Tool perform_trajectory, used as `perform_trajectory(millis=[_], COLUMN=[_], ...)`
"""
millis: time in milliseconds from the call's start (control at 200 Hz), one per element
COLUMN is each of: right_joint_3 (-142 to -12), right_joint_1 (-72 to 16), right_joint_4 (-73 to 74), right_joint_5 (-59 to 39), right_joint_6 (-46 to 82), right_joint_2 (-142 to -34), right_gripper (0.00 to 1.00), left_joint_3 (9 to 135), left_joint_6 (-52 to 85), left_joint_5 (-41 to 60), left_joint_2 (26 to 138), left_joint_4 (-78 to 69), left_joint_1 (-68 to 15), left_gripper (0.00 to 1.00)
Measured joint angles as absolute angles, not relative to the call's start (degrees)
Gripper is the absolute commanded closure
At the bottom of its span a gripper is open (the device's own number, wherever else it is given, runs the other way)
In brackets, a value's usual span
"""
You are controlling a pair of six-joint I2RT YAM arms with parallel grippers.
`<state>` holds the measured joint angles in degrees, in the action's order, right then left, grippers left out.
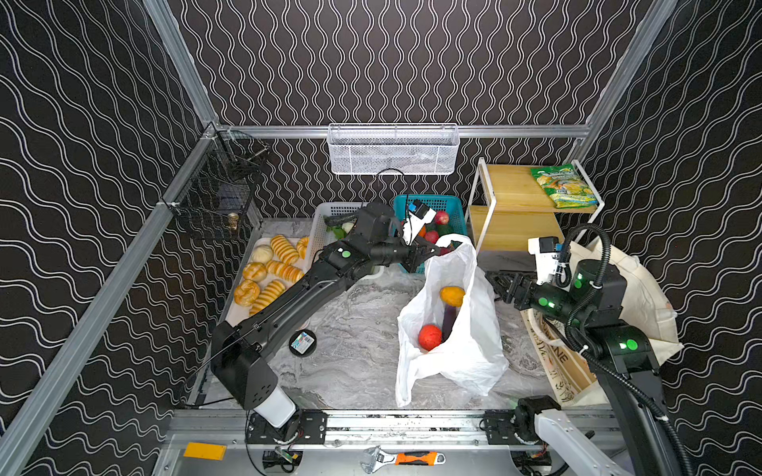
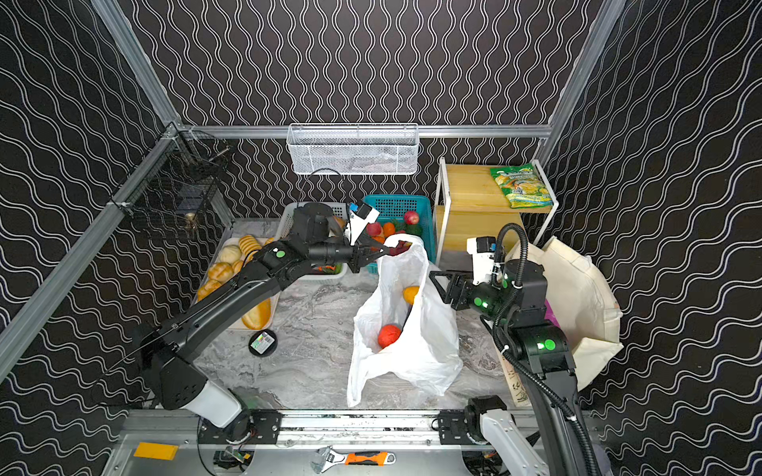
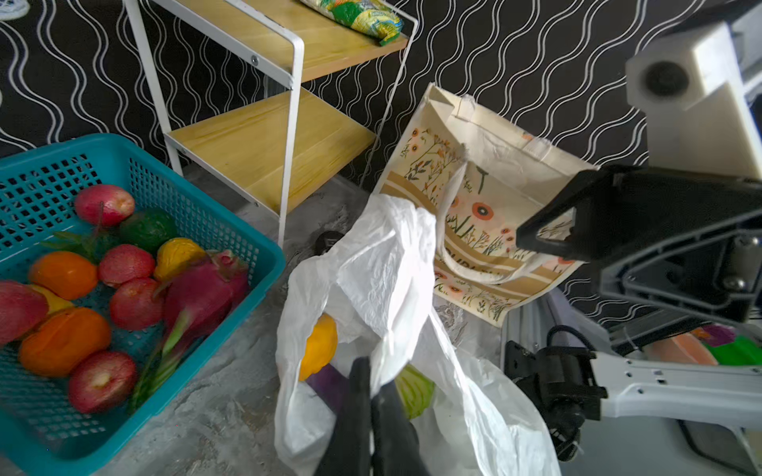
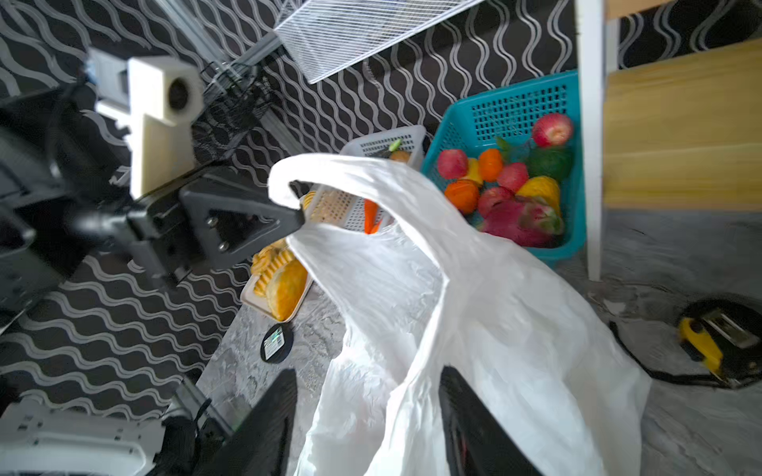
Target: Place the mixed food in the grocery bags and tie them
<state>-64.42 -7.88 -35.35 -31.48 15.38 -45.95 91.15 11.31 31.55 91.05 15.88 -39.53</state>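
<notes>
Now the left claw [image 1: 432,249] clenches one handle [image 4: 338,167] of the plastic bag [image 1: 466,354], so the released right claw [image 1: 493,284] should take the other for tying.

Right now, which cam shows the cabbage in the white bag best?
Left wrist: the cabbage shows pale green inside the white bag, beside the left end effector, which is shut on the bag. In both top views it is out of sight; the tomato and aubergine show there. Right wrist: bag exterior only.

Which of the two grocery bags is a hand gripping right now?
The white plastic carrier bag: the left hand is shut on its loop handle. The cream canvas tote, at the right edge, is in neither hand.
</notes>
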Motion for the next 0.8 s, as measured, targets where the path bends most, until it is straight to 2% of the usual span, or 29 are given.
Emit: perform_trajectory(millis=[115,365,525,656,726,801], right_joint_3=[-66.17,-69.06,-69.52,-71.22,-72.12,-73.87], right_joint_1=[-9.1,-21.32,-23.88,-24.16,-24.21,-24.21], right_joint_4=[-39.27,-50.54,-51.48,-49.19,-46.78,-43.97], right_joint_5=[-31.83,-19.14,-12.88,-12.32,-13.41,-15.75], right_joint_6=[15.88,19.7,22.9,23.35,23.07,22.72], right_joint_2=[-49.19,-57.25,-61.91,-63.48,-64.23,-65.69], right_gripper=[0.41,0.35,0.46,0.55,0.68,0.67], left_joint_3=[91.18,90.02,89.03,87.33,85.34,82.63], left_joint_6=[13.5,14.94,15.03,14.74,14.61,14.55], left_joint_5=[33.93,36.51,38.11,36.03,32.6,28.27], left_joint_2=[89.73,84.05,79.79,73.6,69.32,64.51], left_joint_4=[15.73,16.32,17.85,20.49,21.04,21.08], left_joint_1=[-39.48,-39.42,-39.42,-39.42,-39.42,-39.42], left_gripper=[1.0,1.0,1.0,1.0,1.0,1.0])
